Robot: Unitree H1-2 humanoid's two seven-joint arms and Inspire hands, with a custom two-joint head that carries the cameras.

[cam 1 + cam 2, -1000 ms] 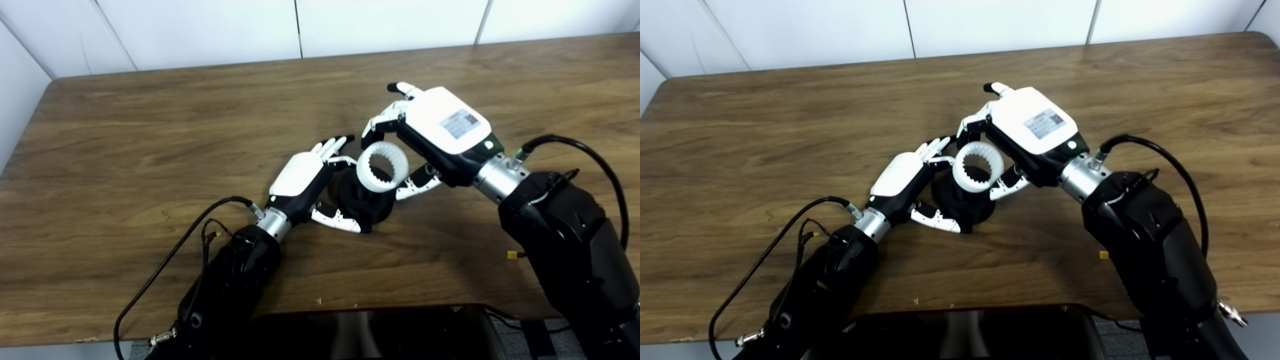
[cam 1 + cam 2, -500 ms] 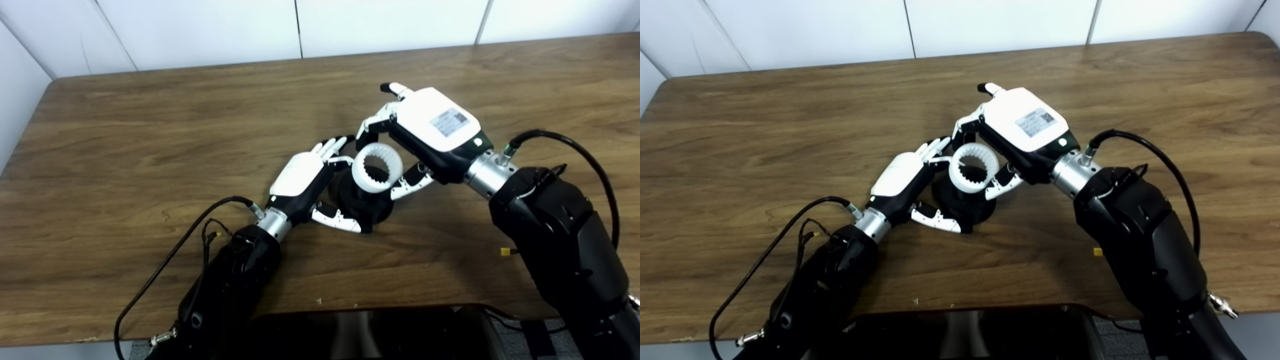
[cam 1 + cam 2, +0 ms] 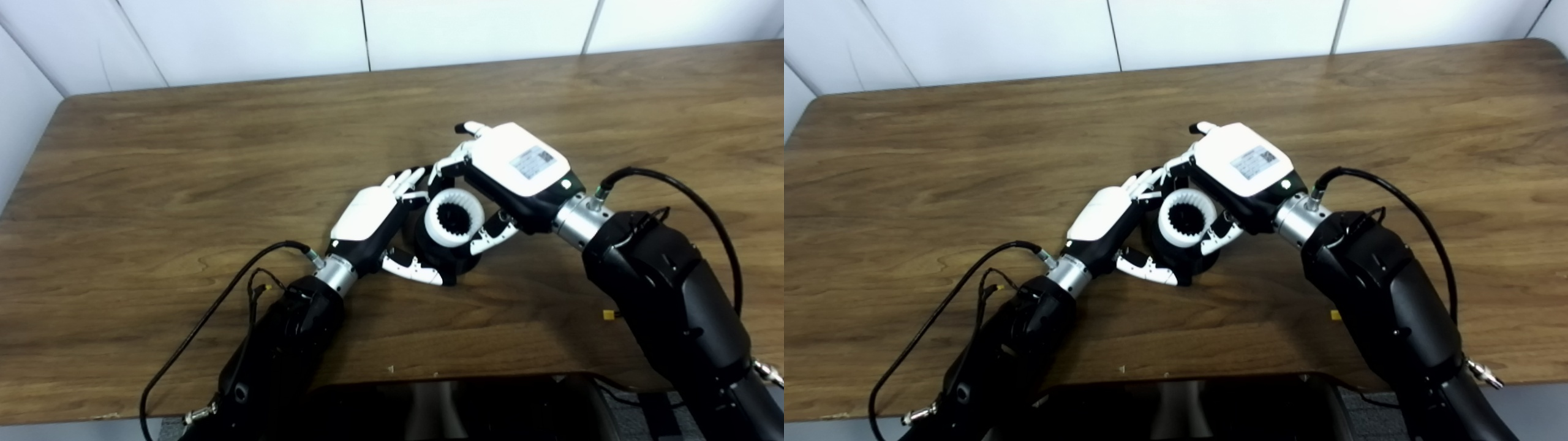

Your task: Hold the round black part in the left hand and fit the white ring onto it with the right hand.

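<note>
Two hands meet near the middle of the wooden surface [image 3: 184, 159] on my feed. My left hand [image 3: 367, 214] lies low with its white back up, reaching in from the lower left, its fingers [image 3: 407, 179] straight past the far side of the round black part [image 3: 438, 257] and its thumb lying along the near side, so it is open and does not have the part clasped. That part stands on the surface, its toothed hub pointing up toward the cameras.

My right hand [image 3: 1240, 162] comes in from the lower right with the wrist bent and its labelled back tilted up. Its fingers [image 3: 1176, 168] arch over the far rim of the white ring [image 3: 1185, 217] while its thumb presses the near right rim, so it is closed on the ring. The ring sits around the black hub, with the dark teeth showing through its centre; whether it is fully seated I cannot tell.

The fingertips of both hands crowd together at the ring's far left edge. Black cables loop from each forearm, and a dark panel [image 3: 453, 407] lies along the near edge below.
</note>
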